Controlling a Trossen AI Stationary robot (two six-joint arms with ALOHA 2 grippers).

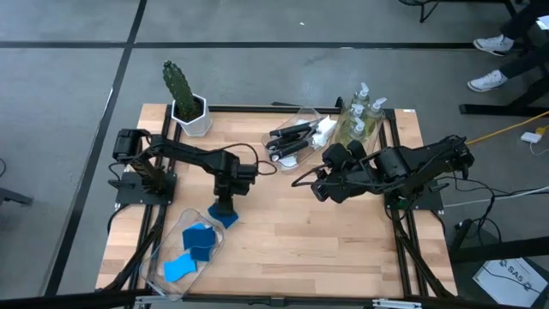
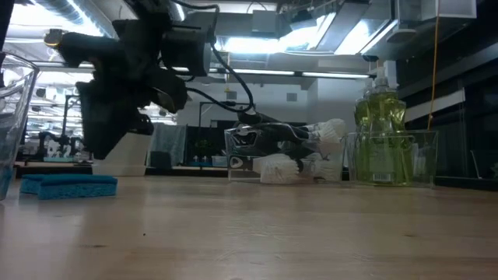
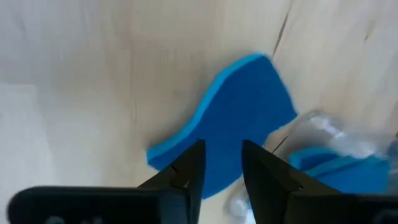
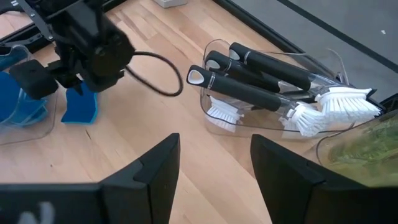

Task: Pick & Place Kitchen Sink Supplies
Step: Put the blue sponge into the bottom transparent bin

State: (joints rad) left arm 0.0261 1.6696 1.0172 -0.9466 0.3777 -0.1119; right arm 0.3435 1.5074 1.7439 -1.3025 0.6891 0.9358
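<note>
Blue sponge (image 1: 225, 215) was seen lying flat on the wooden table (image 1: 343, 240), left of centre in the high view, just beside the corner of a clear bin (image 1: 176, 225) that held more sponges (image 1: 196, 245). The left gripper (image 3: 219, 163) was poised directly over it; only the left wrist view revealed its fingers slightly parted above the sponge, nothing pinched. In the low view the sponge showed at the left edge, resting on the table under the dark arm. The right gripper (image 4: 214, 165) was held half open and empty right of centre, near a second bin (image 4: 273, 118) of dish brushes (image 4: 261, 81). Soap bottles (image 1: 364, 116) were grouped in a third bin at the upper right of the high view.
</note>
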